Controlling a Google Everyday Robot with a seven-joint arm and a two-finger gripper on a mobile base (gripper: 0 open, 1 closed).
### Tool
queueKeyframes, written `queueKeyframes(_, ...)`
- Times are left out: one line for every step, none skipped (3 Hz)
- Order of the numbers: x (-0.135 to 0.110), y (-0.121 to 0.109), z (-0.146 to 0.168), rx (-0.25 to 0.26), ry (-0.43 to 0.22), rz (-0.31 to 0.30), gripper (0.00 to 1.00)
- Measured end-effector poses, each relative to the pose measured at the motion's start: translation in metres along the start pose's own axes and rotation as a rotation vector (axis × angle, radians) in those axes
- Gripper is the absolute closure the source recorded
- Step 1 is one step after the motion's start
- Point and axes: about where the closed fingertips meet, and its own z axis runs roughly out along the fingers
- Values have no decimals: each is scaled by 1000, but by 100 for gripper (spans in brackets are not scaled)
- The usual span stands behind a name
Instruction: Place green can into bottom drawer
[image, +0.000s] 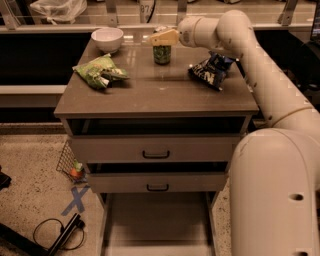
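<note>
The green can (161, 54) stands upright at the back middle of the cabinet top (150, 95). My gripper (161, 38) reaches in from the right and sits at the can's top, hiding its upper side. I cannot tell whether it touches the can. The bottom drawer (156, 220) is pulled out at the foot of the cabinet, and its pale floor shows nothing on it.
A white bowl (107, 39) stands at the back left. A green snack bag (100, 71) lies left of the can and a blue chip bag (212, 70) lies right of it. My arm (270, 165) fills the right side. A cable (55, 232) lies on the floor.
</note>
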Motion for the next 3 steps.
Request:
queueKeyframes(3, 10, 25, -17, 7, -2, 0)
queueKeyframes(9, 20, 43, -24, 40, -12, 17)
queueKeyframes(10, 22, 46, -28, 41, -11, 41)
